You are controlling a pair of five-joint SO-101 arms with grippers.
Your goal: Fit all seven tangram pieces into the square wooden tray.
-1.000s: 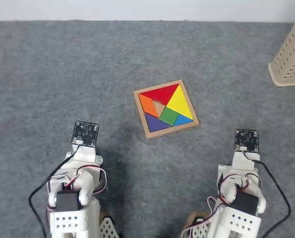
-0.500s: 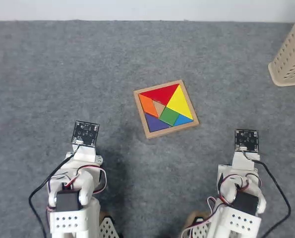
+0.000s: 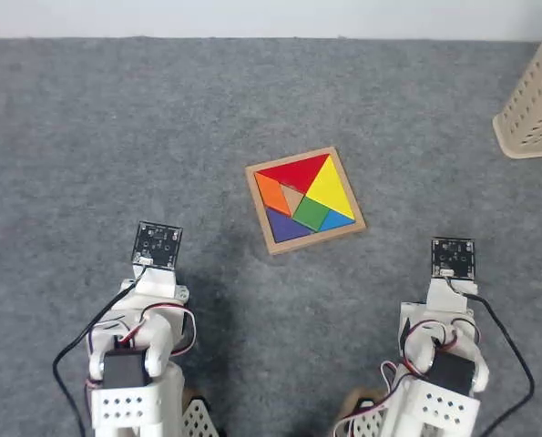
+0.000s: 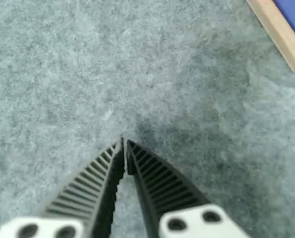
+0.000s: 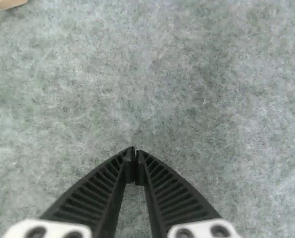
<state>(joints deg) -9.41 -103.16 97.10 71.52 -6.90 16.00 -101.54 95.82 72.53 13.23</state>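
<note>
The square wooden tray (image 3: 317,238) lies at the centre of the grey carpeted table (image 3: 116,137), with the coloured tangram pieces (image 3: 330,187) seated inside it. Six colours are counted; whether the tan centre patch (image 3: 291,198) is the seventh piece cannot be told. The left gripper (image 4: 123,144) and right gripper (image 5: 134,151) are closed and empty over carpet, nearer than the tray and well apart from it. Flush seating should be verified before completion is declared, and the tray left undisturbed.
</note>
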